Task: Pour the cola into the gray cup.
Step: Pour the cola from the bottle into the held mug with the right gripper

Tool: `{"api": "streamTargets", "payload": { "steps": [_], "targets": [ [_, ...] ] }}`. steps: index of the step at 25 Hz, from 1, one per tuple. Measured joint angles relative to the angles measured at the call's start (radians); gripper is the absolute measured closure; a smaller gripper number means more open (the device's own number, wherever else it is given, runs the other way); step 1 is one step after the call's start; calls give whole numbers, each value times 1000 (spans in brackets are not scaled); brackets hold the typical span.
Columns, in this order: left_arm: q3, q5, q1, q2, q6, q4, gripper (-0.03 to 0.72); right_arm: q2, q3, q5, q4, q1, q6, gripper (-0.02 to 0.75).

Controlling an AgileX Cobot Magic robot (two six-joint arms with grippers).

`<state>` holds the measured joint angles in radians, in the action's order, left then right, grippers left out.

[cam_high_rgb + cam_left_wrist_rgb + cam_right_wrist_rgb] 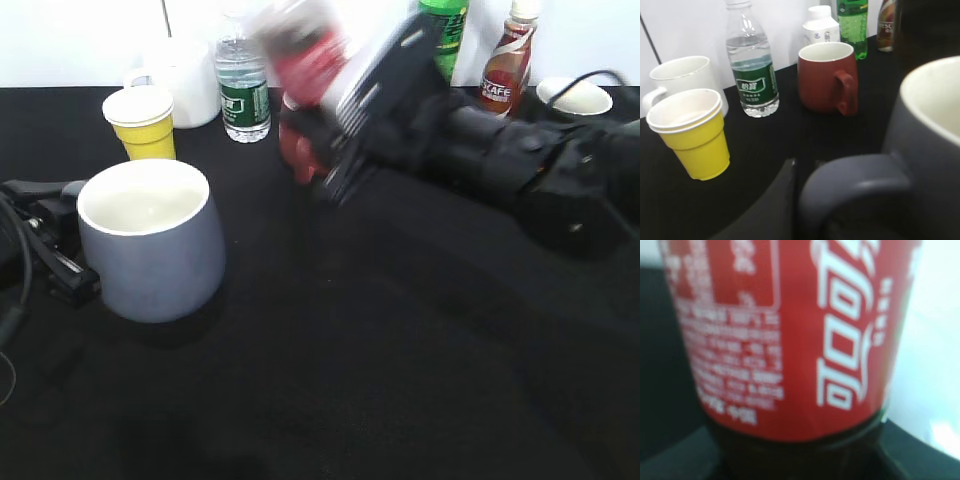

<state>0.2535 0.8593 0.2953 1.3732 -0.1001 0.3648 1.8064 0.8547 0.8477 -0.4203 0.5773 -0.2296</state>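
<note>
The gray cup [150, 245] is held up at the left above the black table, and its white inside looks empty. It fills the right of the left wrist view [932, 150]. My left gripper [62, 250] is at its handle [855, 175], shut on it, with one finger against the handle's left side. My right gripper [350, 110] is shut on the cola [310, 55], which is blurred, tilted and held above the table behind and right of the cup. Its red label [790, 330] fills the right wrist view, with the dark liquid below between the jaws [800, 462].
A dark red mug [297, 150] [827, 77] stands partly behind the right gripper. At the back are a yellow paper cup [143, 122], a white mug [185, 80], a water bottle [242, 90], a green soda bottle [445, 35], a coffee bottle [505, 65] and a white cup [575, 97].
</note>
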Motion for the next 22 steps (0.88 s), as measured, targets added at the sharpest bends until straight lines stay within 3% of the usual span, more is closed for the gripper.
{"api": "streamTargets", "payload": {
  "steps": [4,9,16,22],
  "targets": [
    [0,-7,0,0,0,0,631,0,0,-31,81,5,-395,366],
    [0,-15,0,0,0,6,631,0,-1,30,104,5,-678,367],
    [0,-8,0,0,0,35,631,0,-1,58,157,5,-958,368],
    [0,19,0,0,0,41,631,0,-1,144,178,5,-1067,368]
  ]
}}
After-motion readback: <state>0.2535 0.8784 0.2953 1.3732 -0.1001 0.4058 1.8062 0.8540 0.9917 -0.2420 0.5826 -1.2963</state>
